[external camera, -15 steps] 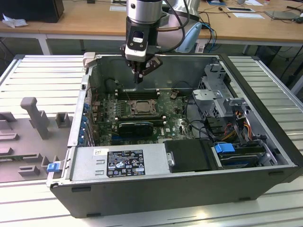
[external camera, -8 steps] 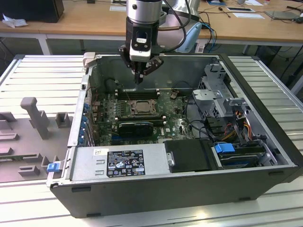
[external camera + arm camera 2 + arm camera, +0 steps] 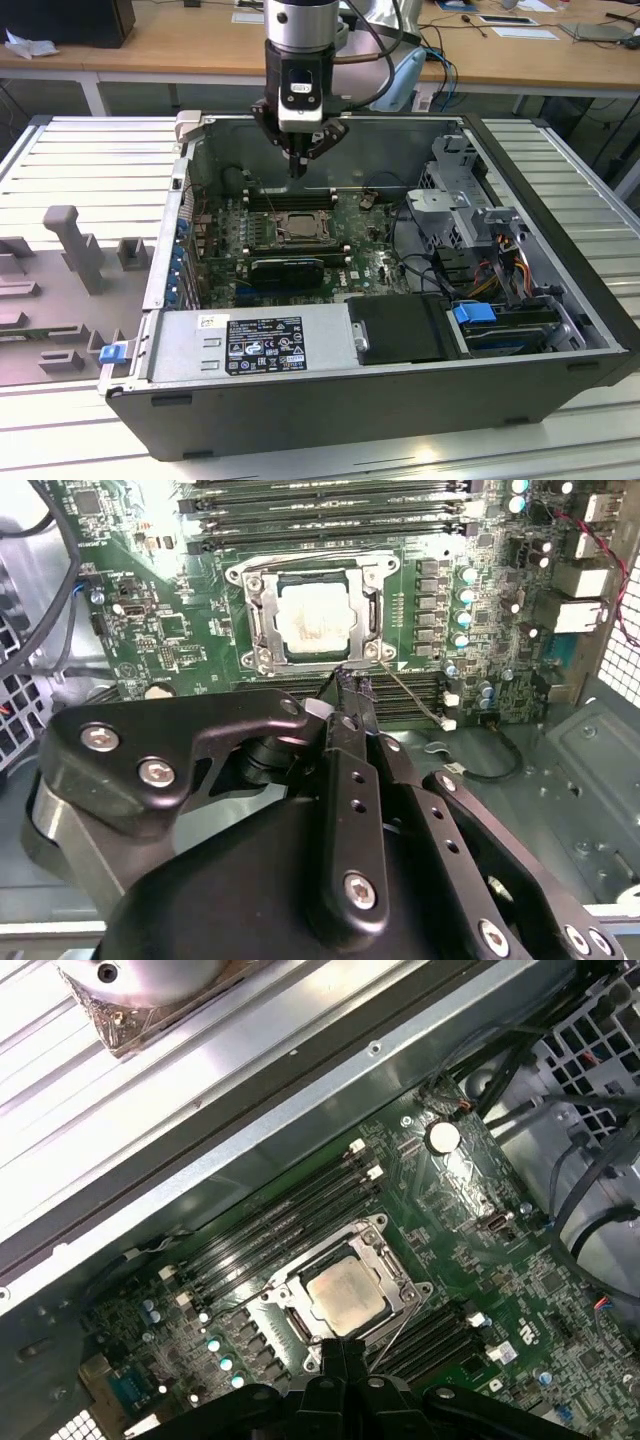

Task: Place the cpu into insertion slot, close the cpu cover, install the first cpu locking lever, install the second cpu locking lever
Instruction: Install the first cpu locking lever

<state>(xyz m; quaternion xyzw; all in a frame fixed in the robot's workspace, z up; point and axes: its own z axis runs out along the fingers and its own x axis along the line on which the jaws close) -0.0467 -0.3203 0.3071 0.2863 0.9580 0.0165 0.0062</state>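
Note:
The cpu (image 3: 318, 620) shows its pale silver face and sits in the insertion slot (image 3: 268, 228) on the green board. The cpu cover (image 3: 262, 608) lies flat around it as a silver frame. A thin wire locking lever (image 3: 415, 698) slants out from one corner of the socket. My gripper (image 3: 297, 172) hangs inside the open computer case, well above the socket. Its black fingers (image 3: 352, 685) are pressed together into one narrow tip. Nothing shows between them. In the first wrist view the cpu (image 3: 345, 1295) lies just beyond the gripper (image 3: 340, 1345).
Long black memory slots (image 3: 320, 500) flank the socket. A black ribbed card (image 3: 288, 267) lies toward the case's front, beside the power supply (image 3: 255, 340). A drive cage (image 3: 460, 200) and cables (image 3: 505, 265) stand at the exterior view's right. Case walls (image 3: 180, 190) enclose the board.

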